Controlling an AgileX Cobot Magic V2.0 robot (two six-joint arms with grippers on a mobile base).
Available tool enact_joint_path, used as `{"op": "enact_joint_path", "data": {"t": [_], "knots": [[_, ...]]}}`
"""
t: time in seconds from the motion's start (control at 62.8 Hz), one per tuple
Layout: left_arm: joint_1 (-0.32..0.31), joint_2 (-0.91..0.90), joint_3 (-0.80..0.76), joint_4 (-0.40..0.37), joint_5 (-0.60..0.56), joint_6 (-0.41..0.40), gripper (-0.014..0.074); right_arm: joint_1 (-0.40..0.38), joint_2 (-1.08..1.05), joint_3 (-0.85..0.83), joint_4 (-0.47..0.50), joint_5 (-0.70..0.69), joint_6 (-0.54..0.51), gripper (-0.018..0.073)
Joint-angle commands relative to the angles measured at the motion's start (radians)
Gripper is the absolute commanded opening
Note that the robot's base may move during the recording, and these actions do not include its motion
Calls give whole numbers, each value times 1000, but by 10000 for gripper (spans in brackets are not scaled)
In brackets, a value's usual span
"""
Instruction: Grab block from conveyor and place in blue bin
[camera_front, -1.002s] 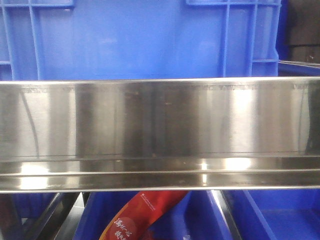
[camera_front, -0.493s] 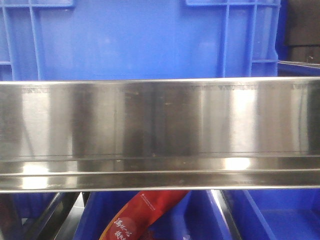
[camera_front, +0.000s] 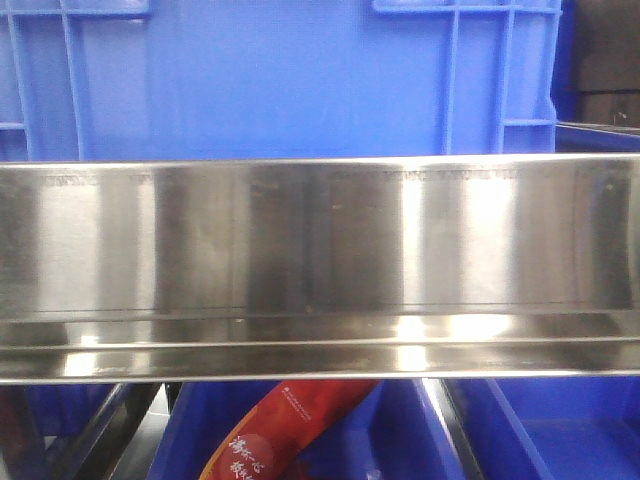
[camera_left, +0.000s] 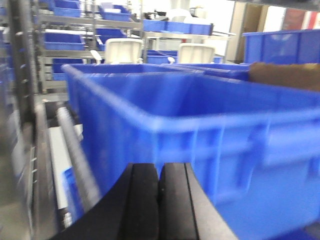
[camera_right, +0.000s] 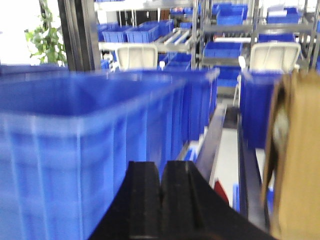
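Front view: brushed steel rail (camera_front: 320, 240), ribbed blue bin (camera_front: 280, 80).

front: bright, sharp; vertical glare bands and soft reflections on steel panel (camera_front: 320, 240) | left wrist: blue bin (camera_left: 200, 145) beyond the hand (camera_left: 159, 200) blurred; blown-out white top right | right wrist: blue bins (camera_right: 75, 150) smeared; window glare top left; cardboard (camera_right: 295, 150) right of the hand (camera_right: 161, 200) out of focus

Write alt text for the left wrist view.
The left gripper, black, its fingers pressed together with nothing between them, fills the bottom centre. Just beyond it stands a large blue bin, slightly blurred, with shelving holding more blue bins behind.
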Motion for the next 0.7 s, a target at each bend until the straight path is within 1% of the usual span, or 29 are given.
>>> {"op": "enact_joint_path", "data": {"t": [0.0,0.175,0.318,0.684], "knots": [[19,-84,56,-5,-13,4,-111,-6,-79,61,2,-14,-6,-162],[28,-206,102,-5,-11,4,-111,-6,-174,109,2,-6,-6,-162],[28,-264,102,-5,-14,4,-111,-6,-187,109,2,-11,-6,-162],[28,-278,102,-5,-14,4,-111,-6,-187,109,2,-11,-6,-162]]}}
